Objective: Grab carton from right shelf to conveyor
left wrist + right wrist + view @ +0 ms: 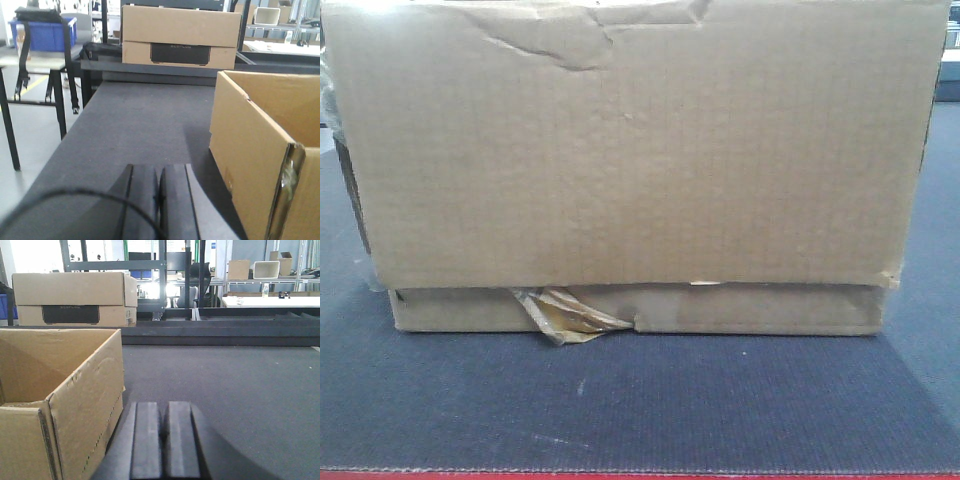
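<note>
One carton (630,160) sitting flat on the dark blue-grey conveyor (620,410), close to the near red edge and filling the front view; open at the top in both wrist views, with a ragged strip of yellowish packing tape (565,315) hanging from the bottom seam. Left gripper (159,200) low over the belt just beside the carton's left wall, fingers pressed together, nothing between them, not touching the cardboard. Right gripper (164,440) likewise closed and empty, just beside the opposite wall. Right shelf not in any view. Task judged as good as done, carton already down on the belt. Probably light for its bulk, seemingly empty as far as visible; corrugated walls stiff across the face but creased and dented near the top edge, so liable to buckle under a hard squeeze. Too wide for either claw alone: best pressed between both arms on the two end walls, low down where the folded bottom stiffens them, or pinched at the open rim. Matte surface, little slip expected. Further back: one second closed carton with a dark label (75,297), one blue bin (47,35) on a stand.
</note>
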`<state>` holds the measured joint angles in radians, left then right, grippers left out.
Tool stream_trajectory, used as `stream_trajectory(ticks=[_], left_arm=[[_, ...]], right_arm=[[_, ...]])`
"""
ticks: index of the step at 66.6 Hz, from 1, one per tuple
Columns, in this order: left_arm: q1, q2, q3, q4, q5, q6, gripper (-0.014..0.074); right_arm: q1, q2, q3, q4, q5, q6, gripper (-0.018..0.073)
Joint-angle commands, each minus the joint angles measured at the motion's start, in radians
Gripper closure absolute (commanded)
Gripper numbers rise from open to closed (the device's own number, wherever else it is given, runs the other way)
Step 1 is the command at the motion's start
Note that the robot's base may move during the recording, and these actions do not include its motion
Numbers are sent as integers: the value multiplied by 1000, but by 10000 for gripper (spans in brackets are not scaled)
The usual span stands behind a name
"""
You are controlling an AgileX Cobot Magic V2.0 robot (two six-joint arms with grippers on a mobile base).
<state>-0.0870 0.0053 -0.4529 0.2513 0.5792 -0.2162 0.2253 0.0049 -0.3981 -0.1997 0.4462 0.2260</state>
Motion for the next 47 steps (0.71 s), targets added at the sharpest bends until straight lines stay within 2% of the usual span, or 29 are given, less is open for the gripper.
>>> stream_trajectory(ticks=[1, 7, 13, 21, 25, 34, 42, 45, 47], left_arm=[[14, -5, 9, -62, -21, 114, 592], [47, -5, 36, -104, -25, 121, 592], [77, -5, 81, -150, -57, 168, 592], [108, -5, 182, -232, -184, 272, 592], [120, -5, 239, -268, -248, 277, 592], [125, -5, 369, -269, -447, 277, 592], [125, -5, 453, -269, -570, 277, 592], [125, -5, 453, -269, -591, 277, 592], [125, -5, 453, -269, -544, 277, 592]], right_arm=[[-3, -5, 1, -12, -29, 1, 627], [-3, -5, 1, -10, -29, 1, 627], [-3, -5, 1, -10, -29, 1, 627], [-3, -5, 1, -10, -29, 1, 627], [-3, -5, 1, -10, -29, 1, 627], [-3, -5, 1, -10, -29, 1, 627], [-3, -5, 1, -10, -29, 1, 627], [-3, -5, 1, -10, -29, 1, 627], [-3, -5, 1, -10, -29, 1, 627]])
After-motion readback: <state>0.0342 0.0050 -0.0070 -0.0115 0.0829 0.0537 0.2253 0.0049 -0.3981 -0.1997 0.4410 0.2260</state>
